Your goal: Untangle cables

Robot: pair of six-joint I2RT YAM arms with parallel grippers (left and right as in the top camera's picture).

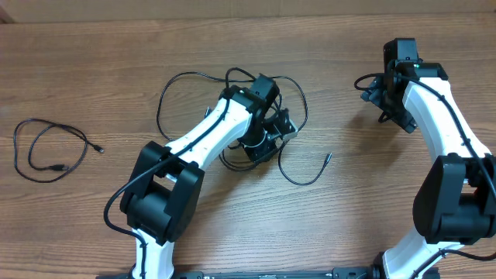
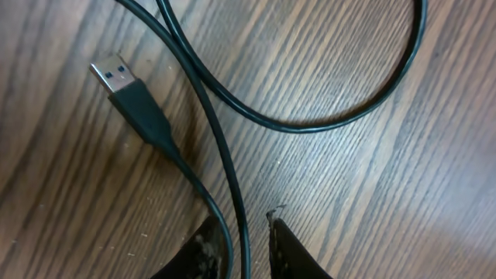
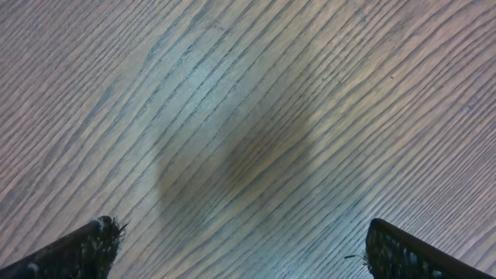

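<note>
Nearest the arm bases, the brown wood-grain desk (image 1: 364, 225) is mostly bare. On its left side a separate thin black cord (image 1: 98, 148) lies in a loose loop with its small plug ends showing, well apart from the rest. At mid-desk sits the tangle of thin black cables (image 1: 298, 183), made up of several overlapping loops, with one free plug tip (image 1: 328, 157) lying to the right of the mass. The left end effector (image 1: 270, 133) is lowered onto this tangle. In the left wrist view its fingers (image 2: 291, 252) stand close together with two strands running between them. A narrow gap shows beside one finger, so the strands are not pinched. Just beyond the fingers a black USB-A plug (image 2: 128, 89) lies flat on the wood, and another strand curves across past it. Farther back and to the right, the right end effector (image 1: 385, 99) hangs over bare wood, well apart from the tangle. The right wrist view shows its two fingers spread wide, with only wood grain between them.
</note>
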